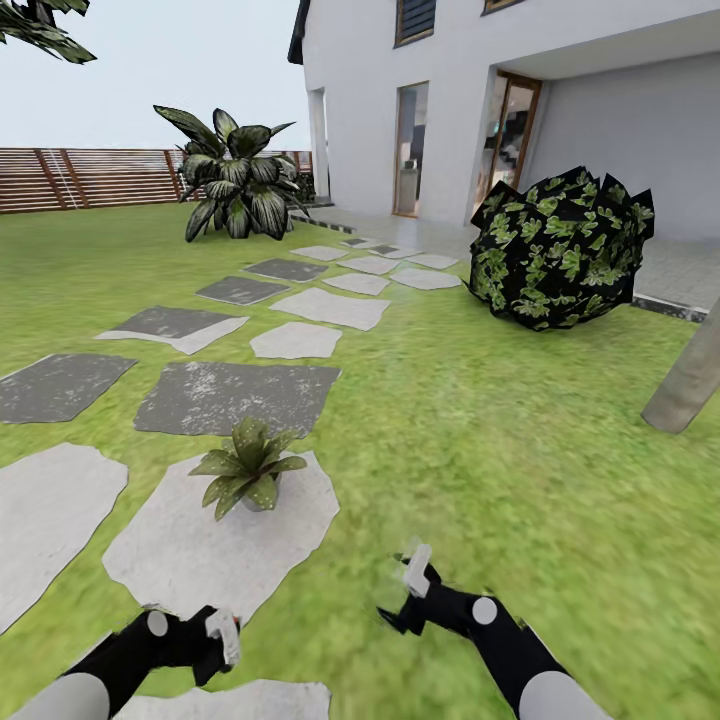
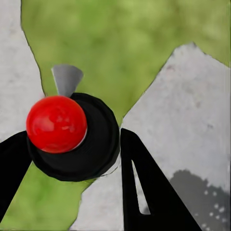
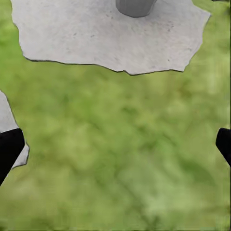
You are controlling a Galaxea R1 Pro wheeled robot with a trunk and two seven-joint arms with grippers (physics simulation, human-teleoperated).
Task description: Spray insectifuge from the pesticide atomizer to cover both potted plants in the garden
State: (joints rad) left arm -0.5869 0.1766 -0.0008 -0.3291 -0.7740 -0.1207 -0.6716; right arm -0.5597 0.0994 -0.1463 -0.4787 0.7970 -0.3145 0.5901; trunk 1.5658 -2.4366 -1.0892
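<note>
Between left jaws, atomizer [image 2: 72,137], body seemingly hidden

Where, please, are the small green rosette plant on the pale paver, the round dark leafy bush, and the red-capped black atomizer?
Small green rosette potted plant [image 1: 246,470], head view, centre of its leaves.
Round dark leafy bush [image 1: 560,250], head view, middle of foliage.
Red-capped black atomizer [image 2: 57,123], left wrist view, red cap.

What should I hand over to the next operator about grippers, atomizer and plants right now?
Left gripper: shut on the atomizer, red top and grey nozzle visible.
Right gripper: open, nothing in it, over the lawn.
One potted plant stands on a pale paver just ahead of the left arm.
Done: atomizer picked up.
Left: spray this plant, then find the second; whether any spray has landed, I cannot tell.
</note>
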